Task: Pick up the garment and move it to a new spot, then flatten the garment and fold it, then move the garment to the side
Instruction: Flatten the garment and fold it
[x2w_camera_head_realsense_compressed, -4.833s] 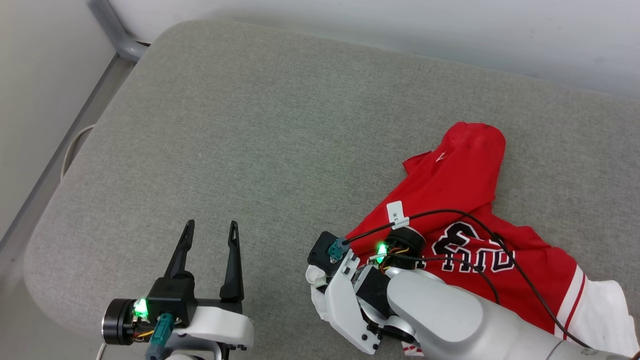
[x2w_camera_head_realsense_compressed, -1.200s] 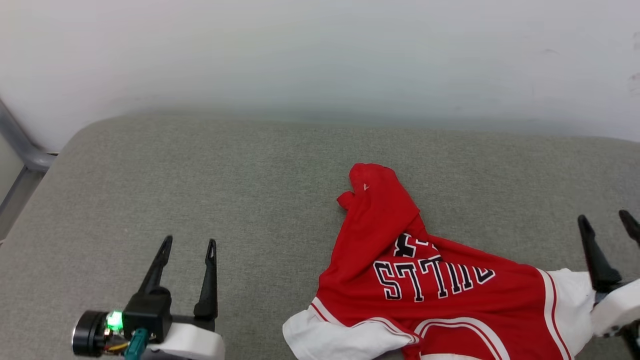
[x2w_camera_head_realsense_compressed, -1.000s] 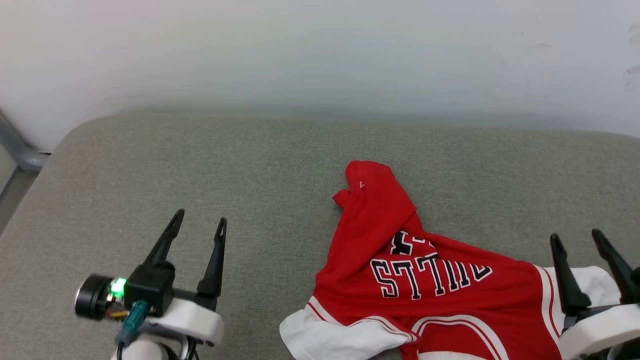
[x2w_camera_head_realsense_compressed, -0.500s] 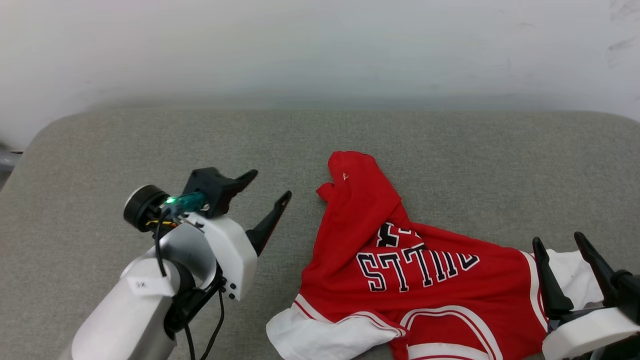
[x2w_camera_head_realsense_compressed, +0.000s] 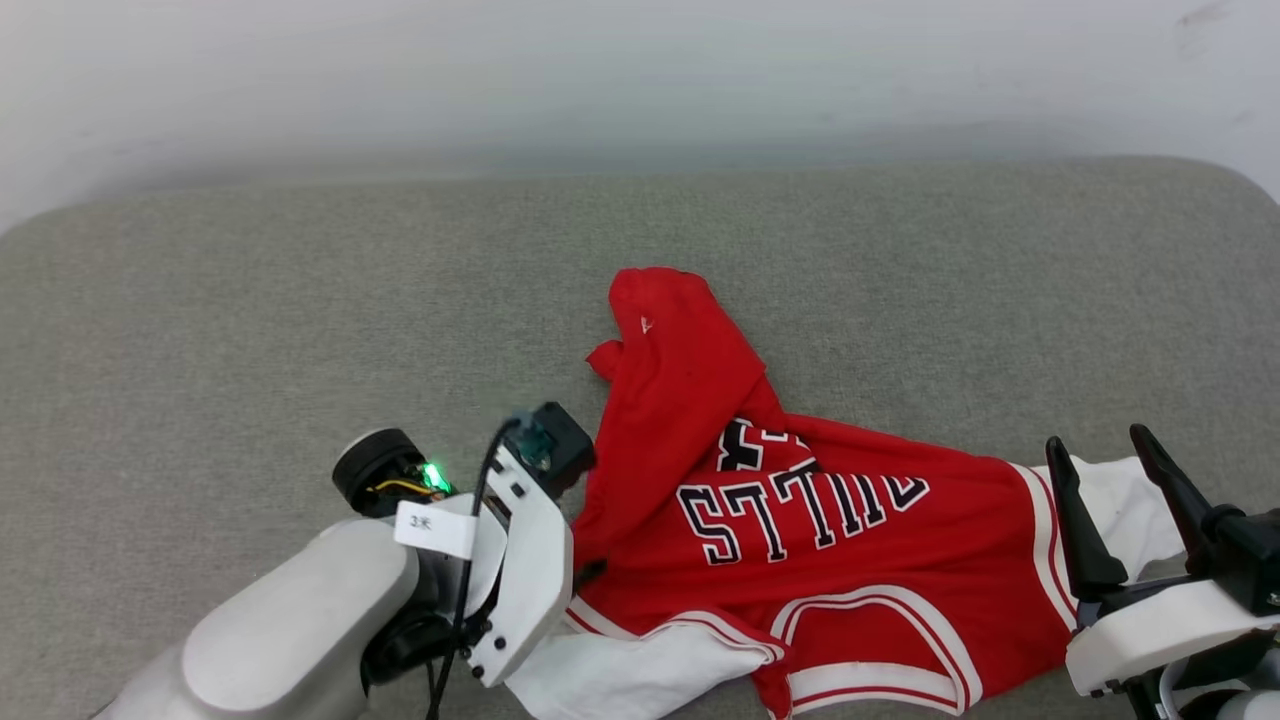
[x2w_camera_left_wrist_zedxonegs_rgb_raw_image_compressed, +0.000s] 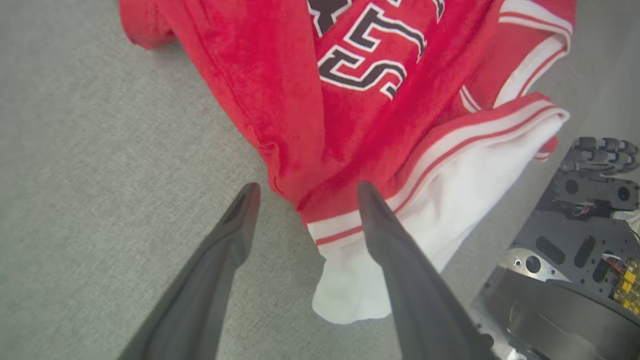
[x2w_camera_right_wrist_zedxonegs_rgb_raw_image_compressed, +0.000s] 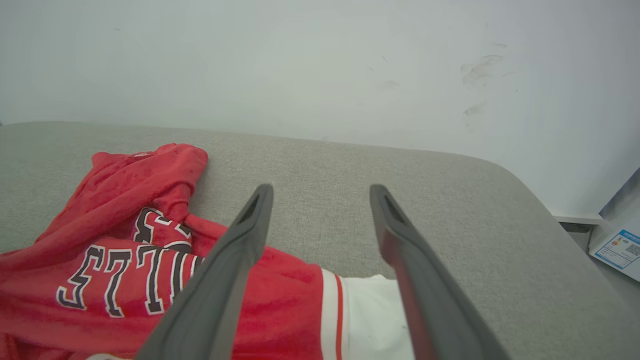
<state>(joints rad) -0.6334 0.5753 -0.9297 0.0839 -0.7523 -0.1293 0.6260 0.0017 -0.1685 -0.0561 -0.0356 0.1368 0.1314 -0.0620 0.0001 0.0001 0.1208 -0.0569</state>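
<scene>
Looking down from the head, the shirt (x2w_camera_head_realsense_compressed: 800, 520) lies crumpled on the grey cushion (x2w_camera_head_realsense_compressed: 250, 300), in the middle and lower right of the frame. The left arm (x2w_camera_head_realsense_compressed: 300, 620) dips to the shirt's left edge and hides its own fingers. The right gripper (x2w_camera_head_realsense_compressed: 1110, 500) waits at the lower right, fingers spread, by a white sleeve (x2w_camera_head_realsense_compressed: 1135, 520). Big black letters, upside down, seem to spell "BULLS" (the first one is half lost in a fold). A tiny white logo (x2w_camera_head_realsense_compressed: 645, 325) sits on the top flap. A white tag (x2w_camera_head_realsense_compressed: 433, 525) on the arm reads "3米".

From the left wrist, the left gripper (x2w_camera_left_wrist_zedxonegs_rgb_raw_image_compressed: 305, 187) has its fingers wide apart, holding nothing. One tip is over the cushion, the other over red cloth by the striped trim (x2w_camera_left_wrist_zedxonegs_rgb_raw_image_compressed: 440, 145). I think the job now is grabbing the shirt to spread it flat. It should go low, get cloth between both tips, then pinch near the trim.

From the right wrist, those fingers are wide too, above the white sleeve at the bottom. Pulling both sides apart together should smooth it. A blue sticker (x2w_camera_right_wrist_zedxonegs_rgb_raw_image_compressed: 620, 248) at the right edge is too small to read.
</scene>
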